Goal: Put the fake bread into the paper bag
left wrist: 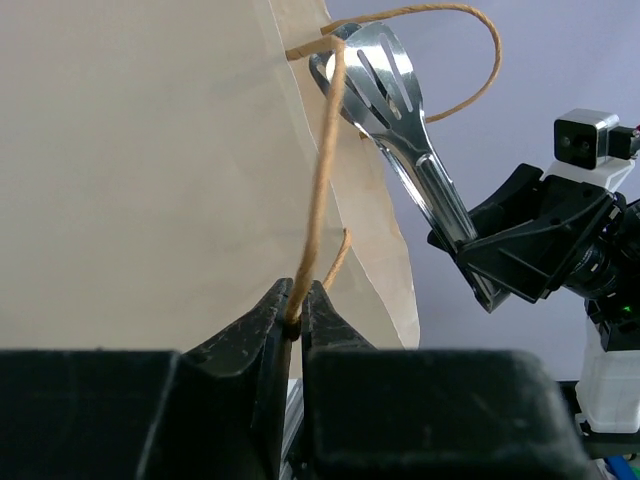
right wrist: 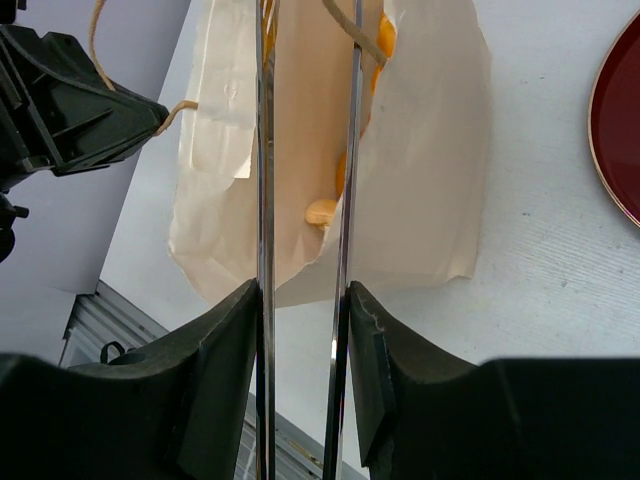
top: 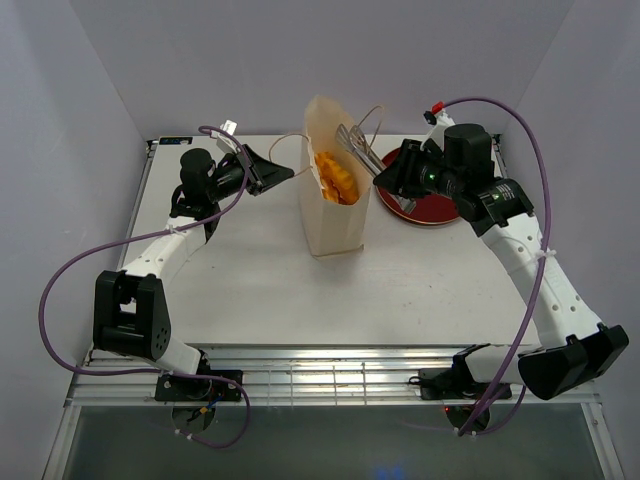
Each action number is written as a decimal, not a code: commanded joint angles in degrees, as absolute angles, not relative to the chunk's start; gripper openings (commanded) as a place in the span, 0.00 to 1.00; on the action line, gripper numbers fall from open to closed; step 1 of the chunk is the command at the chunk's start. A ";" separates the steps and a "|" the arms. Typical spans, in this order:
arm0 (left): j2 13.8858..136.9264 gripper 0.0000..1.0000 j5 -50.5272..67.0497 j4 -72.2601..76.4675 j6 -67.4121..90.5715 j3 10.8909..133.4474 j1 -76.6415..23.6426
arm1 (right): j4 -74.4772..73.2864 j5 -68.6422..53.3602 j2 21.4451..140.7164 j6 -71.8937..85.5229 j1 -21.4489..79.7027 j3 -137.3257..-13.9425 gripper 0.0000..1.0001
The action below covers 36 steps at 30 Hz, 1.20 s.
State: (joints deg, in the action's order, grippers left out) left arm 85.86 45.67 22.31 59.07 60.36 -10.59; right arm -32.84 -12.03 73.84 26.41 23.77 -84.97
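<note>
The cream paper bag (top: 335,215) stands mid-table with its mouth open; it also shows in the left wrist view (left wrist: 150,170) and the right wrist view (right wrist: 420,180). Orange fake bread (top: 335,178) lies inside it, seen also in the right wrist view (right wrist: 322,211). My left gripper (top: 285,173) is shut on the bag's brown cord handle (left wrist: 322,180), its jaws pinched on the cord (left wrist: 295,320). My right gripper (top: 385,178) is shut on metal tongs (top: 352,142), whose two arms run up between its jaws (right wrist: 305,300) to the bag's mouth. The tongs' slotted tips (left wrist: 385,85) are above the bag and hold nothing.
A dark red round plate (top: 425,205) lies right of the bag, under my right arm; its rim shows in the right wrist view (right wrist: 615,110). A slatted metal rack (top: 320,375) borders the table's near edge. White walls surround the table.
</note>
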 commanded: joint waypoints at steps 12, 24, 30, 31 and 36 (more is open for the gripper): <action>83.32 0.61 45.70 22.85 59.32 61.52 -10.72 | -27.07 -18.81 69.35 24.70 23.91 -87.62 0.44; 79.28 0.83 45.44 22.50 59.59 61.44 -10.72 | -27.86 -14.86 66.36 22.24 23.91 -93.25 0.43; 74.98 0.98 42.55 19.26 57.93 61.43 -10.72 | -26.63 -7.75 62.94 21.10 23.91 -93.87 0.42; 74.27 0.98 41.67 18.47 57.40 61.44 -10.72 | -26.37 -6.60 61.89 20.57 23.91 -93.78 0.42; 69.62 0.98 36.92 11.97 53.44 62.84 -10.81 | -26.28 4.90 59.33 19.07 23.91 -94.57 0.42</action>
State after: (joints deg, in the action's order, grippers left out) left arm 73.25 40.86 16.67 56.84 60.58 -10.63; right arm -29.87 -4.21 61.01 21.23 23.77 -91.92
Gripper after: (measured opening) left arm 0.977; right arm 0.425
